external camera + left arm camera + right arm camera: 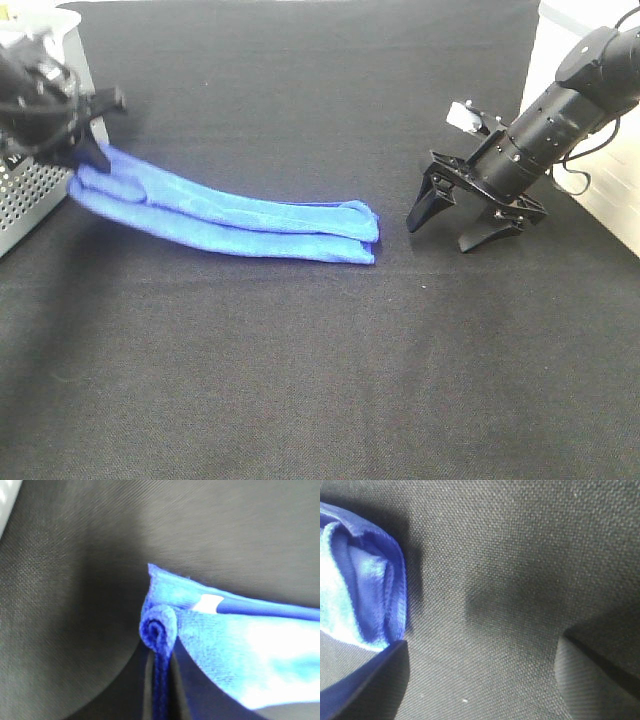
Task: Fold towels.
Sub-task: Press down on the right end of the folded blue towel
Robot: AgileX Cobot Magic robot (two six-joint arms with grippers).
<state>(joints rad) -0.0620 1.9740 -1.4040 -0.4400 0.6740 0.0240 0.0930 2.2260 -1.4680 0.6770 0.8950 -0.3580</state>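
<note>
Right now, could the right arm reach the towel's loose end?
Probably yes. The right gripper stands open just beside that end of the towel, with only bare black tabletop between them. The left gripper pinches the far end, well out of the way.

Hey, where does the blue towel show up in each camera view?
Exterior high: blue towel lies left of centre, a long folded strip on the black cloth.
Left wrist: close up, one end pinched in the left jaws.
Right wrist: its other end, just outside the open right jaws.
Shared landmark: the black cloth.
</note>
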